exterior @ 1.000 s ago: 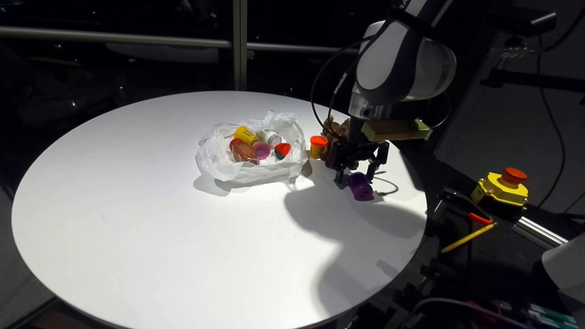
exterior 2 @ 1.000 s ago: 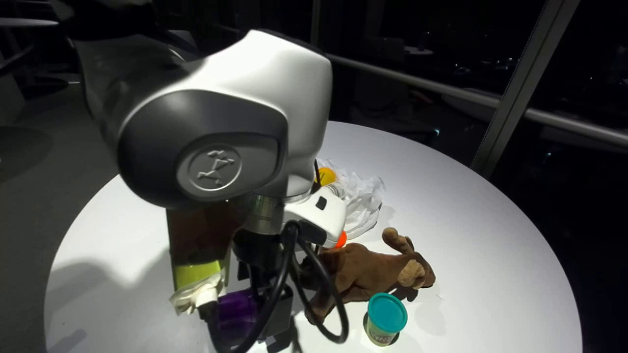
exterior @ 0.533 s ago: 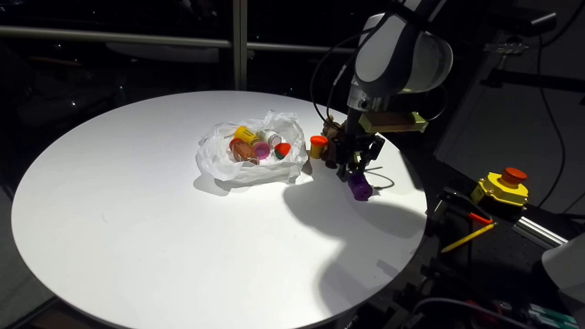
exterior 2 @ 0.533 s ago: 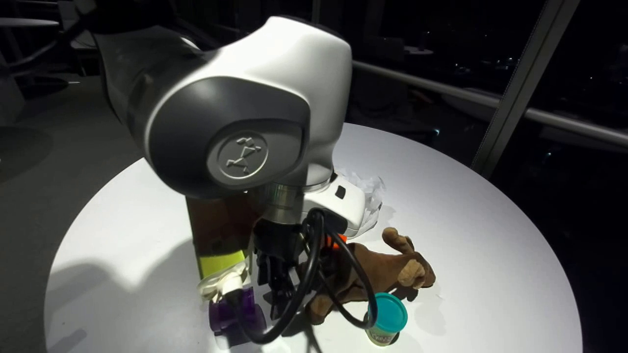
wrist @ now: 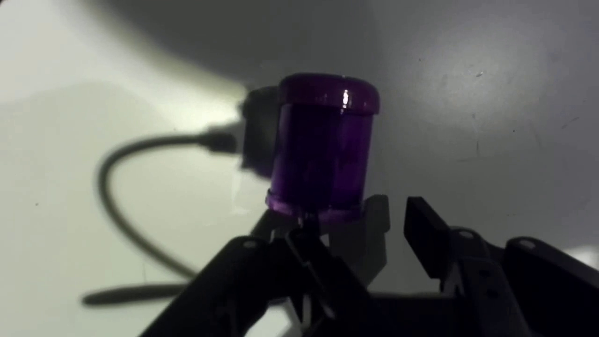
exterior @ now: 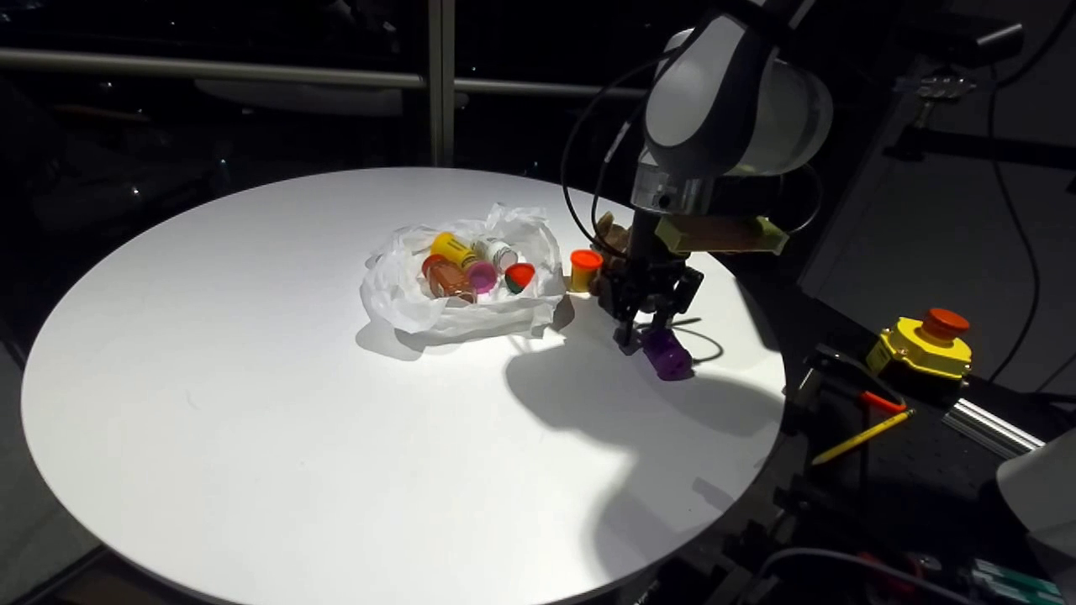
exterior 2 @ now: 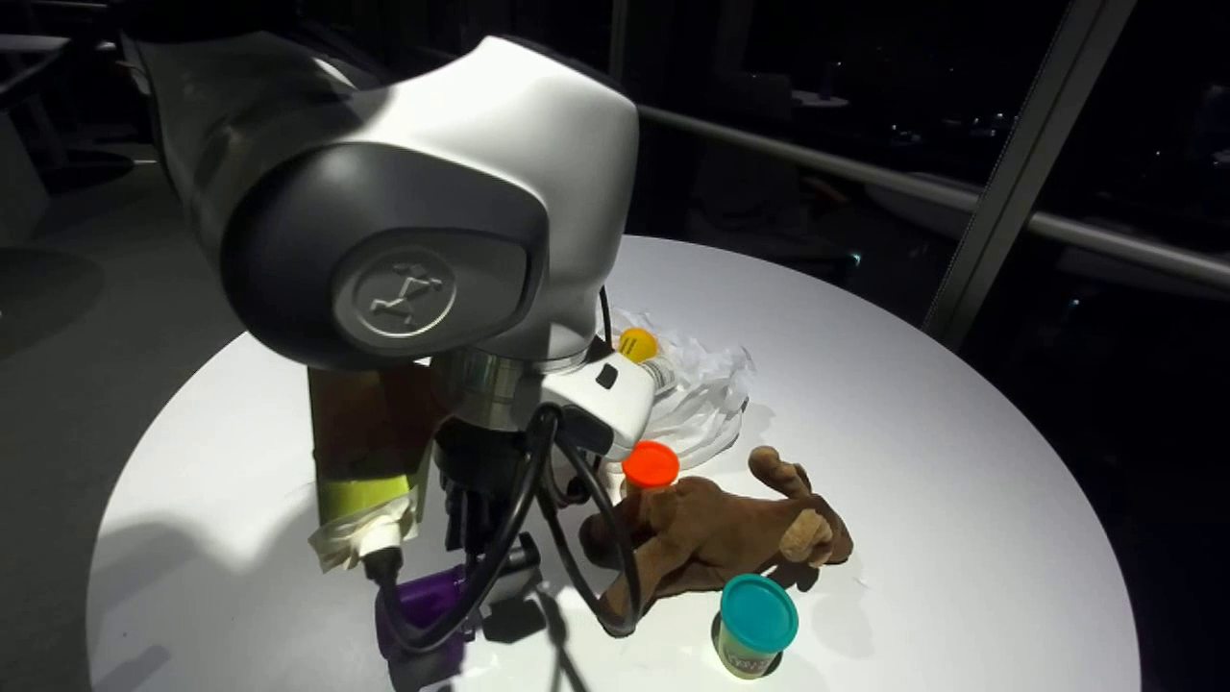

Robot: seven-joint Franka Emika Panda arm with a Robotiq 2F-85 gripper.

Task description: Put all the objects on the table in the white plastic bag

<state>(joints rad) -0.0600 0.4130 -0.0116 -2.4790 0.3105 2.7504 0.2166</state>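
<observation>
Over the round white table, the arm hides part of the wrinkled bag in an exterior view; the fingers stand apart, and ahead of them on the table lies the glossy-capped purple jar, on its side, its inside too dim to make out, any contact unclear

Containers lie in a plastic bag on a tabletop, a tub (just beside) between bag and plush animal.
</observation>
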